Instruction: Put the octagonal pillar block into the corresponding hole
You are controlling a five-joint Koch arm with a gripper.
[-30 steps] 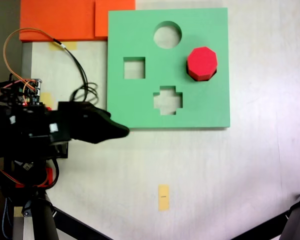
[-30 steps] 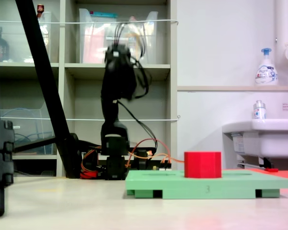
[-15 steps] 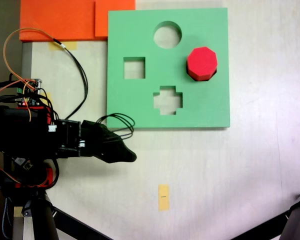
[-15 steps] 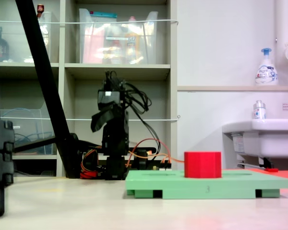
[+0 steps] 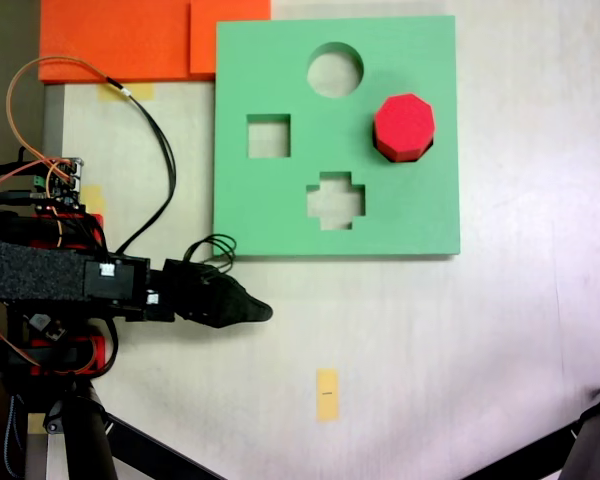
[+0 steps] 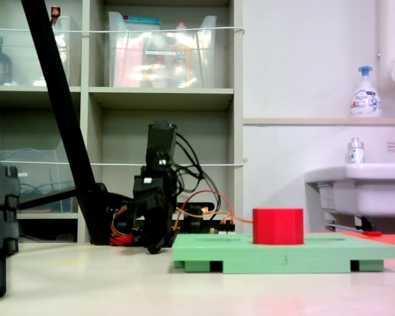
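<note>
- The black arm [image 5: 50, 275] lies across the left side of the table in a fixed view from above, with thin orange and black wires looping beside it.
- Its gripper [image 5: 260, 312] is dark and ends in a pointy tip. It hangs over the bare pale table [image 5: 460, 340], just below the board's bottom left corner. I see one tip, so I cannot tell if the jaws are apart or pressed together. Nothing is in it.
- In a fixed view from the side, the gripper [image 6: 153, 249] points down close to the table, left of the board.
- The green board [image 5: 280, 215] is a big flat square of soft foam. It has a round hole, a square hole and a cross hole cut in it.
- The red block [image 5: 404, 126] is smooth foam with eight sides on top. It sits in the eight-sided hole [image 5: 429, 146] near the board's right edge, and a thin dark bit of the hole peeks out beside it.
- From the side, the red block [image 6: 278, 226] stands straight up and sticks out above the green board [image 6: 283, 253].
- The block is well apart from the gripper, up and to the right of it in the view from above.
- A small yellow tape strip [image 5: 327, 394] lies flat on the table below the board.
</note>
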